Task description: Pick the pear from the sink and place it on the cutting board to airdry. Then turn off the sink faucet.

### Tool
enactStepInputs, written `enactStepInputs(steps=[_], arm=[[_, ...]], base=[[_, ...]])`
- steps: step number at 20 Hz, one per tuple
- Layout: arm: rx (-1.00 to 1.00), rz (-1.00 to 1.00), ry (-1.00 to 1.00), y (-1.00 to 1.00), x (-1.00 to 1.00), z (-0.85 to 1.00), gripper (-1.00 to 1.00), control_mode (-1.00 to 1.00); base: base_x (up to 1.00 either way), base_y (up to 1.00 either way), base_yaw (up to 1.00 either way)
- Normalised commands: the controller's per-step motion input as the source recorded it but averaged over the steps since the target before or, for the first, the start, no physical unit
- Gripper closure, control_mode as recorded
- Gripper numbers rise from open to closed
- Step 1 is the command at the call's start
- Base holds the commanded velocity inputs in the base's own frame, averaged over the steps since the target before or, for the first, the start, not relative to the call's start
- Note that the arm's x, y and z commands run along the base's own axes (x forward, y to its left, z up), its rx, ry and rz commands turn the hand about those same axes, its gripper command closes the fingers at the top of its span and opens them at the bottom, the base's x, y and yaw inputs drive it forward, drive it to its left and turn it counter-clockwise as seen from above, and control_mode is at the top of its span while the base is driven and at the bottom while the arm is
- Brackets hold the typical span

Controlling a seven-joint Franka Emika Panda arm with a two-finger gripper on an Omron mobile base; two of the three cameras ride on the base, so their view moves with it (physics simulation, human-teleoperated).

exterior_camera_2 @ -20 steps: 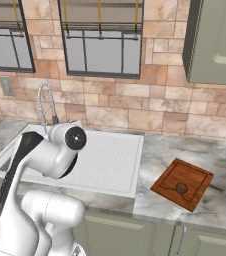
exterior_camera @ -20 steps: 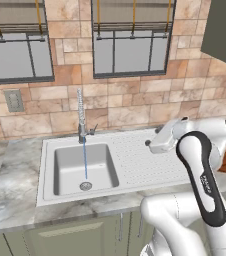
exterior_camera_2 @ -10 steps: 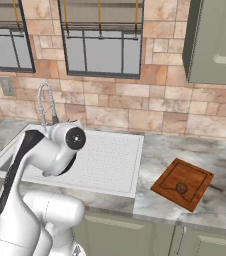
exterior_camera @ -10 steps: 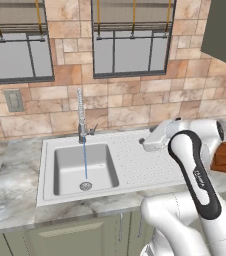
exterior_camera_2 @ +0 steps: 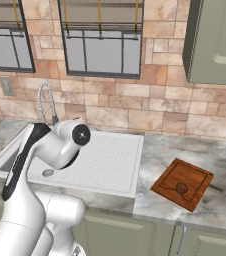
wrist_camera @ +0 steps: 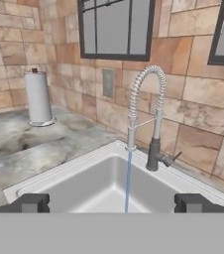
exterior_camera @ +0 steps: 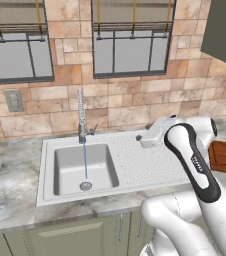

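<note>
The hand view looks across the grey marbled stone desk (wrist_camera: 59, 149), past a white paper-towel roll (wrist_camera: 37, 97) on the left, to the light grey rectangular sink (wrist_camera: 69, 171) and then the tall chrome spring-necked sink faucet (wrist_camera: 148, 116), with a thin blue stream of water (wrist_camera: 128, 181) falling from its spout into the basin. The small side lever (wrist_camera: 173, 158) sticks out to the right of the faucet's base. The two dark fingers (wrist_camera: 34, 202) stand spread wide at the bottom of this view, with nothing between them.

In the right base view, further right along the desk, the small brown-golden pear (exterior_camera_2: 181, 188) already rests on the reddish-brown wooden cutting board (exterior_camera_2: 197, 177), well apart from the sink.

So the first half of the task looks done, and the step in hand appears to be shutting off the water. The next move likely calls for bringing the spread fingers in toward the lever and pushing it until the stream stops, without knocking the spring neck.
</note>
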Motion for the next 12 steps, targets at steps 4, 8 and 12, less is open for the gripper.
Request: enactStepInputs(steps=[4,8,12], arm=[[0.0,0.09,-0.01,0.0,0.08,-0.14,-1.0,-1.0],[0.0,0.03,-0.07,0.09,0.05,-0.15,-1.0,-1.0],[0.0,0.0,-0.11,0.14,0.12,-0.09,-1.0,-1.0]], base=[[0.0,0.0,0.0],[0.0,0.0,0.0],[0.0,0.0,0.0]])
